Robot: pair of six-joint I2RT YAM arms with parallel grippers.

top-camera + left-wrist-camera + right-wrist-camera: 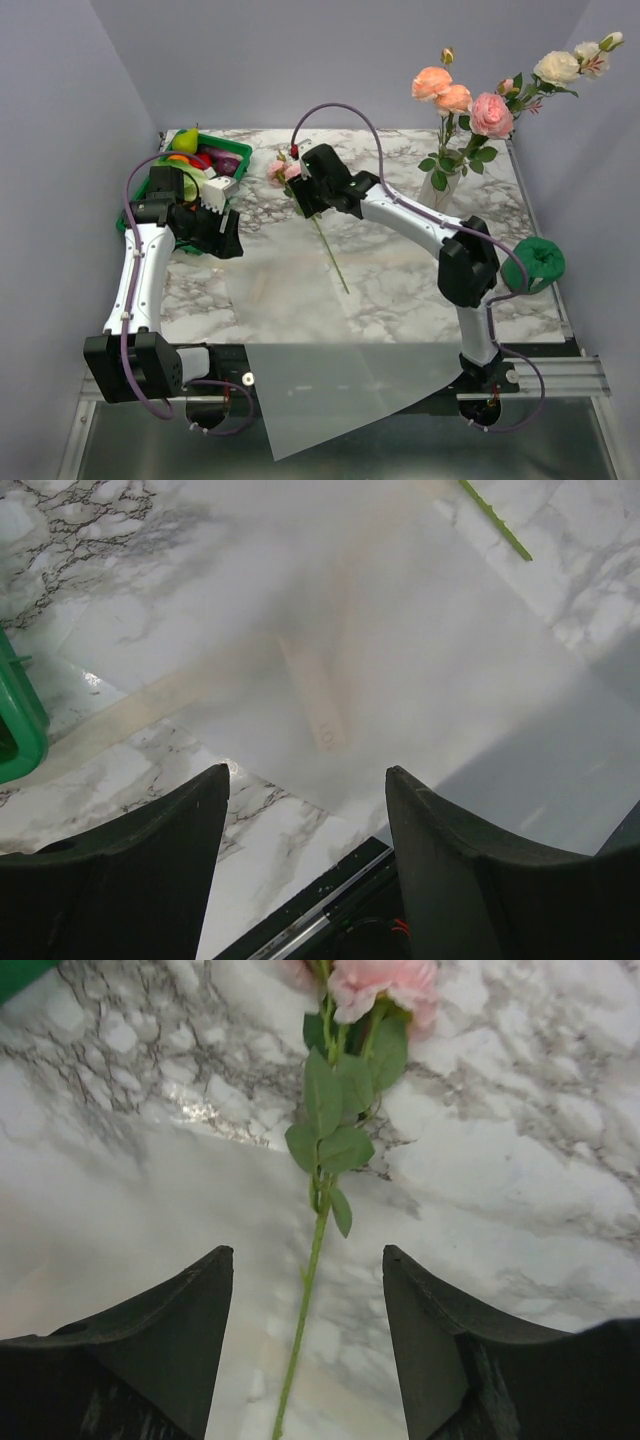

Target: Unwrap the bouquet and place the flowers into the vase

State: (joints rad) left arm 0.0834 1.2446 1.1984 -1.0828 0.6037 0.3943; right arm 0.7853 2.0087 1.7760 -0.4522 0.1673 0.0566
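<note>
From the top camera I counted two arms, one vase (437, 190), one green tray (228, 138) of toy vegetables, one dark green pouch (535, 262) and one paper sheet (340, 390). The sheet lay flat in the near middle of the bench (400, 290), and its near corner hung over the edge. The vase stood at the far right, and the flowers in it (490, 113) showed at least four open blooms: two peach, one pink and one cream. The smaller buds I could not count for sure.

One loose rose (322, 1120) lay on the bench left of the vase, with its pink head far and its stem pointing near. Only the right wrist camera showed how the right pincer (308, 1265) met it. The fingers stood apart on either side of the stem, with clear marble between each finger and the stem, so it was open and gripping nothing.

The left wrist camera gave what the top view hid: a cream ribbon (320, 705) showing through the sheet, in two strips. The left pincer (308, 780) hung open over the sheet's left edge, just right of the tray, holding nothing.
</note>
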